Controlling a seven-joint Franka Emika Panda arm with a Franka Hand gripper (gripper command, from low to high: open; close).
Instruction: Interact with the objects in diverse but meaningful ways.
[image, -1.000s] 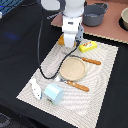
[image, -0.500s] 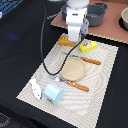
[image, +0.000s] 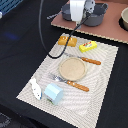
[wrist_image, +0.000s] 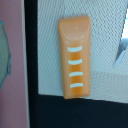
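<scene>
Gripper, jaw state hidden, above orange bread loaf at placemat edge, clear of packet.

Black table with a pale woven mat laid across it.

The table carries the mat at center frame and a brown board along the upper right edge.
</scene>
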